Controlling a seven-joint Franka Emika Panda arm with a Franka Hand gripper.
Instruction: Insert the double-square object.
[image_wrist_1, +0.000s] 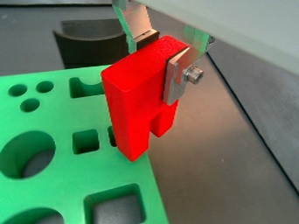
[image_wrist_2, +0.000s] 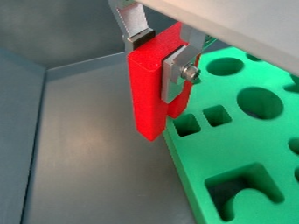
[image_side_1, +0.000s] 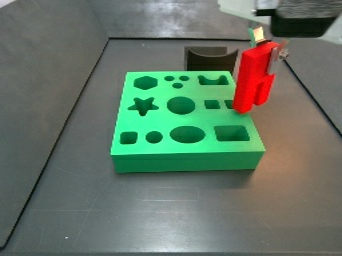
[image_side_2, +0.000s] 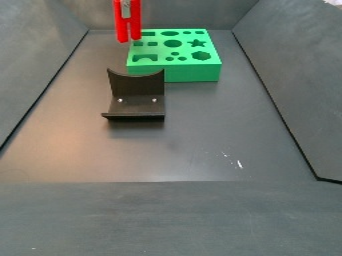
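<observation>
My gripper (image_wrist_1: 160, 54) is shut on the double-square object (image_wrist_1: 138, 103), a bright red peg of two joined square bars, held upright by its upper end. It also shows in a wrist view (image_wrist_2: 152, 87) and in both side views (image_side_1: 251, 78) (image_side_2: 127, 18). The peg hangs above the edge of the green block (image_side_1: 187, 122) with shaped holes, its lower end over the block's side near the small square hole (image_wrist_1: 86, 141). The silver fingers (image_wrist_2: 177, 68) press on the peg's two sides. The gripper (image_side_1: 267, 42) reaches down from above. The green block also shows in the views (image_wrist_2: 239, 131) (image_side_2: 181, 55).
A dark grey curved block (image_side_2: 134, 97) stands on the floor beside the green block, also seen behind it (image_side_1: 209, 55) and in a wrist view (image_wrist_1: 84, 44). Dark walls enclose the grey floor (image_side_2: 174, 170).
</observation>
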